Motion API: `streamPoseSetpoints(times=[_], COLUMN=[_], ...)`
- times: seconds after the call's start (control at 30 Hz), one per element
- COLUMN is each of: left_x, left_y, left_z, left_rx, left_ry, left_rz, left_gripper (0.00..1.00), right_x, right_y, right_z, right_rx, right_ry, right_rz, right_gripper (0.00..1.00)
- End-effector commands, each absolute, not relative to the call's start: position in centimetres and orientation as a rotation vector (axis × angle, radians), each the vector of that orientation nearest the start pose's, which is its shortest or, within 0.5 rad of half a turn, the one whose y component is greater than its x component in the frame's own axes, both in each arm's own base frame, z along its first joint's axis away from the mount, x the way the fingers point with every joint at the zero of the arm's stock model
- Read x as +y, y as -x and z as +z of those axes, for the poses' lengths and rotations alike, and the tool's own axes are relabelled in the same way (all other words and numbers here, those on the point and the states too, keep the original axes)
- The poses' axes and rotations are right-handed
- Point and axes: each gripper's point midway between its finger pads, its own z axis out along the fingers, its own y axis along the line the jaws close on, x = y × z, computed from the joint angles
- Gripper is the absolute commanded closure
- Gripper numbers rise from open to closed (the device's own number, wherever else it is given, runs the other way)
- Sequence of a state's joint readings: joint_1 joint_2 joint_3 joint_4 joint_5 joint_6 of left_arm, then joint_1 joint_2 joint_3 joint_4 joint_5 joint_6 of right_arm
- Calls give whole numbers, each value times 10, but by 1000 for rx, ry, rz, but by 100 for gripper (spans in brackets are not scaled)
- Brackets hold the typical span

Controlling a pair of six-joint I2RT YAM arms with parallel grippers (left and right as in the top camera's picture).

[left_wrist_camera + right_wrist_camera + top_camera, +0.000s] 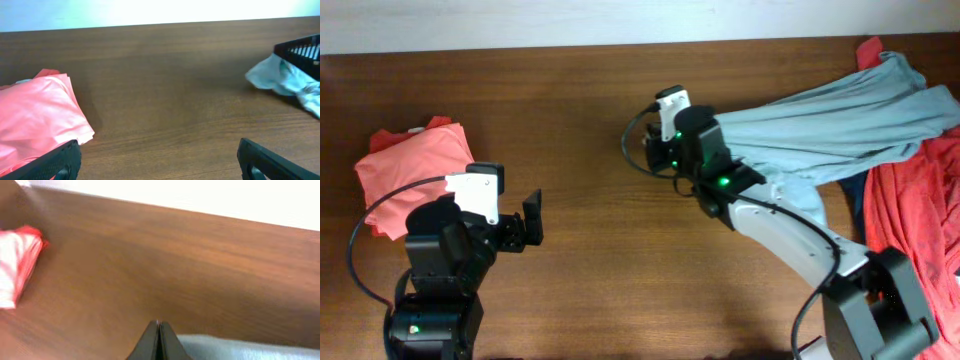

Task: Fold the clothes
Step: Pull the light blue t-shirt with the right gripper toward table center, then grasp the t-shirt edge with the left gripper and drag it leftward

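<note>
Right wrist: right end effector (158, 330) pinches grey-blue T-shirt (240, 350); coral tee (15, 265) folded.

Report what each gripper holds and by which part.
Right gripper pinches the pale blue T-shirt at its bunched end; left gripper, open, holds nothing.

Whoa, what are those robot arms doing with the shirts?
They're folding clothes. The right gripper is pinched shut on a grey-blue T-shirt, which stretches from the heap of red clothes on the right toward the middle of the table. The left gripper hangs open, holding nothing, beside a coral tee that looks already folded.
</note>
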State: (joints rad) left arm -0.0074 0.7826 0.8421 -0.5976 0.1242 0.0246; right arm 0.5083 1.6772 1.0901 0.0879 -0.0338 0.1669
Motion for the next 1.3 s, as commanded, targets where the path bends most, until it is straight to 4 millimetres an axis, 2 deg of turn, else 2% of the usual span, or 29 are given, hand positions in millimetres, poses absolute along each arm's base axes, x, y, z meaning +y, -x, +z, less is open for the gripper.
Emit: streamPoseSetpoints(times=[0.0,0.03,0.07,0.1,0.13,0.17,0.2,0.33,0.4,0.47,0.6,0.77,0.83,1.03,1.17,1.27], left_x=[-27,-27,-27,-28,-30,-33,-38,-56,-57,-68,-109,-170,-193,-227,-243,-253], left_y=[-287,-289,-290,-292,-293,-295,-297,-312,-324,-335,-354,-370,-373,-385,-396,-403], left_z=[256,256,255,255,255,255,256,257,249,237,202,154,131,74,44,31], left_rx=[2087,2087,2087,2086,2085,2082,2074,2049,2068,2095,2157,2201,2219,2310,2359,2376], left_ry=[-110,-110,-111,-115,-120,-130,-150,-202,-160,-176,-289,-444,-497,-465,-483,-498], left_rz=[-140,-141,-143,-149,-158,-176,-209,-321,-353,-407,-504,-590,-617,-682,-691,-695], left_gripper=[1,1,1,1,1,1,1,1,0,1,1,1,1,1,1,1], right_x=[268,261,251,245,234,221,206,146,117,93,49,8,-3,-19,-19,-19], right_y=[-433,-433,-435,-436,-437,-439,-439,-432,-419,-403,-372,-344,-335,-316,-314,-313], right_z=[181,181,183,185,190,198,207,240,250,256,264,268,264,246,243,243], right_rx=[2040,2052,2056,2058,2057,2052,2048,2045,2070,2107,2157,2190,2217,2309,2325,2328], right_ry=[360,357,360,357,348,336,323,214,161,112,8,-115,-154,-225,-226,-227], right_rz=[520,504,478,464,441,417,393,318,286,254,191,127,108,76,77,77], right_gripper=[69,60,47,25,10,4,1,1,1,1,1,2,2,1,1,1])
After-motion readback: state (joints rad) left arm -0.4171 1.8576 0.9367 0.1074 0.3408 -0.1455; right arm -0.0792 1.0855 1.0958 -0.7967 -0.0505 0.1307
